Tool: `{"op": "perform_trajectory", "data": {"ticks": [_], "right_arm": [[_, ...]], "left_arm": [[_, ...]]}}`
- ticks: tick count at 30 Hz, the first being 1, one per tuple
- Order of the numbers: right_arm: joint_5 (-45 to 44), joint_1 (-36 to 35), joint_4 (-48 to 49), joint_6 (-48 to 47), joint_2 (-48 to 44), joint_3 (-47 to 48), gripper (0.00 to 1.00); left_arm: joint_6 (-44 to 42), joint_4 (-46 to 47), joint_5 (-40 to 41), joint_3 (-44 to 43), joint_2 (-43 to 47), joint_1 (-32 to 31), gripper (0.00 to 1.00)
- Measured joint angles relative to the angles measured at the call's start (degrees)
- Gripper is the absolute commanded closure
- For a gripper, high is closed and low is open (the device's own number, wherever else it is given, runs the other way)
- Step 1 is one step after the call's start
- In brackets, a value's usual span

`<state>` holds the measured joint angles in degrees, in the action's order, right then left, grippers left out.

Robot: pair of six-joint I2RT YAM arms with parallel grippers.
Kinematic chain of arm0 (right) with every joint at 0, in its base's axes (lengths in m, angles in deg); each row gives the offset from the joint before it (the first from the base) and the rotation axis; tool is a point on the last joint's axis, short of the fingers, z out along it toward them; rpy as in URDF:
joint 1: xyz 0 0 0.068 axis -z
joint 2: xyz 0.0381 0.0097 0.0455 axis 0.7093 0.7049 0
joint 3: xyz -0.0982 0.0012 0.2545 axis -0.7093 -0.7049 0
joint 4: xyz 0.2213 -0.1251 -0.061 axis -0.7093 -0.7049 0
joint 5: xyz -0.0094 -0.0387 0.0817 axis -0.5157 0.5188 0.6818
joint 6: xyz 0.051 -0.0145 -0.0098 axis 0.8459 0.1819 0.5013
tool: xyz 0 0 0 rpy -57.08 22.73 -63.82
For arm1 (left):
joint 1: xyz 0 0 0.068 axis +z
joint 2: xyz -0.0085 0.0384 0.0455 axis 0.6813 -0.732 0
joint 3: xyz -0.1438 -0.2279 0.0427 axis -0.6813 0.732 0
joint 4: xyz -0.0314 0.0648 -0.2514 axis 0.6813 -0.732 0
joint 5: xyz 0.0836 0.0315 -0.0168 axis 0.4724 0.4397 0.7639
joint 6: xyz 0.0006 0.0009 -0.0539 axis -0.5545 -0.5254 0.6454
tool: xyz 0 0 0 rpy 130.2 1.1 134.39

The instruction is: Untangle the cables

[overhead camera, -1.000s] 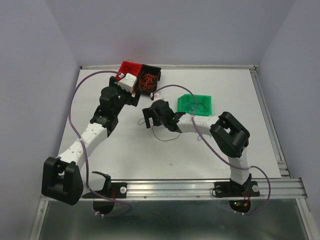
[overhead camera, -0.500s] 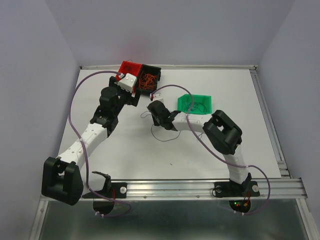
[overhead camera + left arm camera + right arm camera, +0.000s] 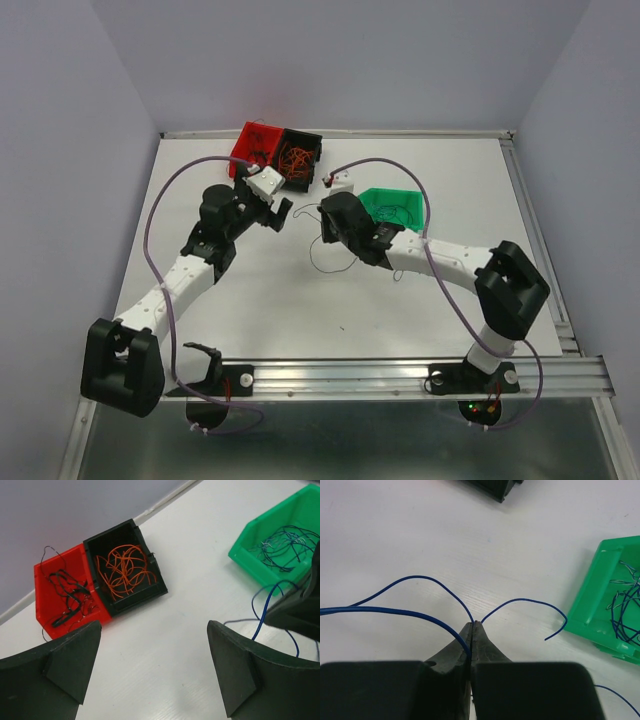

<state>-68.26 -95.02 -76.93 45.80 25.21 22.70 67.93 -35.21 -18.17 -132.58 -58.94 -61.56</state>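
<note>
Red bin [image 3: 41,597] & black bin [image 3: 142,596] are set side by side, touching, at far edge of white table [image 3: 260,300], left of ctr. Green bin [image 3: 245,555] is placed apart, to the right. Table's near edge is bounded by metal rail [image 3: 380,372].

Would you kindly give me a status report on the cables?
Right gripper shut on blue cable. Left gripper open, empty. Green bin close by, nothing between.

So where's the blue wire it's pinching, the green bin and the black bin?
blue wire [image 3: 420,577]: right wrist view, arc's top.
green bin [image 3: 590,595]: right wrist view, left wall.
black bin [image 3: 140,597]: left wrist view, near wall.
</note>
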Motion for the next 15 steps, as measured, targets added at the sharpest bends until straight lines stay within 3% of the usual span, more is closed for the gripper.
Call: {"op": "perform_trajectory", "data": {"ticks": [9, 15], "right_arm": [[-4.0, 0.0, 8.5, 1.2, -10.7, -9.6, 0.99], [-5.8, 0.0, 14.6, 2.0, -15.9, -13.1, 0.99]], "left_arm": [[-0.7, 7.0, -6.5, 9.3, 10.7, 0.1, 0.01], [-1.4, 12.2, -16.8, 13.5, 15.0, 0.1, 0.01]]}}
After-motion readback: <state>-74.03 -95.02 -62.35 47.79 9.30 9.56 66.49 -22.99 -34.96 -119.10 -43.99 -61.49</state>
